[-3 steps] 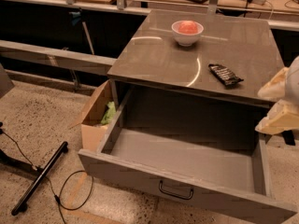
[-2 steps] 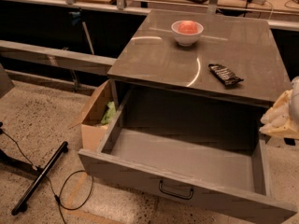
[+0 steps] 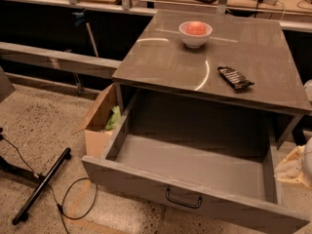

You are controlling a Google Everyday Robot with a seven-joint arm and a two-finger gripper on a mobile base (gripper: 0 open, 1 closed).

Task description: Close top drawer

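Your gripper [image 3: 292, 168] shows only as a pale shape at the right border of the view, just outside the drawer's right side wall and below the counter's front right corner; whether it is apart or together you cannot tell. Largest before you is the grey counter [image 3: 165, 65] with its glossy top, and beneath its front edge the top drawer [image 3: 195, 162] stands pulled well out toward you. Judge it as a stiff wooden box, fairly heavy on its runners and not fragile — it should take a firm, steady push without flexing. Press flat on the front panel near the middle, around the black handle [image 3: 183, 199], so the drawer runs straight and does not rack to one side; you need not grasp anything. By the counter's front left corner a cardboard box [image 3: 100, 126] sits on the floor, close to the drawer's left wall but outside its path. On top, a white bowl [image 3: 195, 34] stands near the back edge, and a dark wrapped bar [image 3: 235, 77] lies toward the right edge — both apart from the drawer.
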